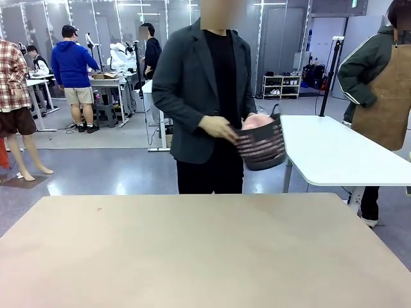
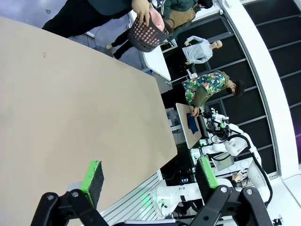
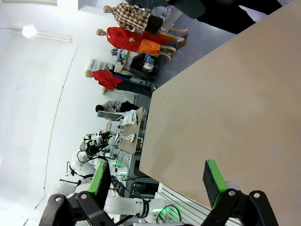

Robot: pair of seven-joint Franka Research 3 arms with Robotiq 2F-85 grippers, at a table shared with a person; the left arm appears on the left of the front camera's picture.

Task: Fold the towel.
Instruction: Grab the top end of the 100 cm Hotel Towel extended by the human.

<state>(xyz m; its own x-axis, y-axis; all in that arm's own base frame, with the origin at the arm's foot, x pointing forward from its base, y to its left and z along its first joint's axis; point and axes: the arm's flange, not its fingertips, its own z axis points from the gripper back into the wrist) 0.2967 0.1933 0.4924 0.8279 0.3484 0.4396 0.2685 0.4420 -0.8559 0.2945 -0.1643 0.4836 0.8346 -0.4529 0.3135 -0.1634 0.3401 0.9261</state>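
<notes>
A person in a dark jacket stands at the far side of the table [image 1: 192, 250] holding a dark basket [image 1: 262, 146] with one hand on its rim. A bit of the pale pink towel [image 1: 259, 120] shows above the basket's rim, bunched inside. The left wrist view has the same basket [image 2: 146, 35] and pink towel [image 2: 156, 20] at the top, under the person's hand. My left gripper [image 2: 149, 176] hangs open over the table's near edge. My right gripper [image 3: 157, 179] is open too, above the other near edge, with nothing between its fingers.
The beige table top [image 2: 70, 108] is bare and wide. A white table [image 1: 340, 154] stands behind at the right, with another person in a brown apron [image 1: 385, 96] beside it. Other people and work benches stand farther back on the left.
</notes>
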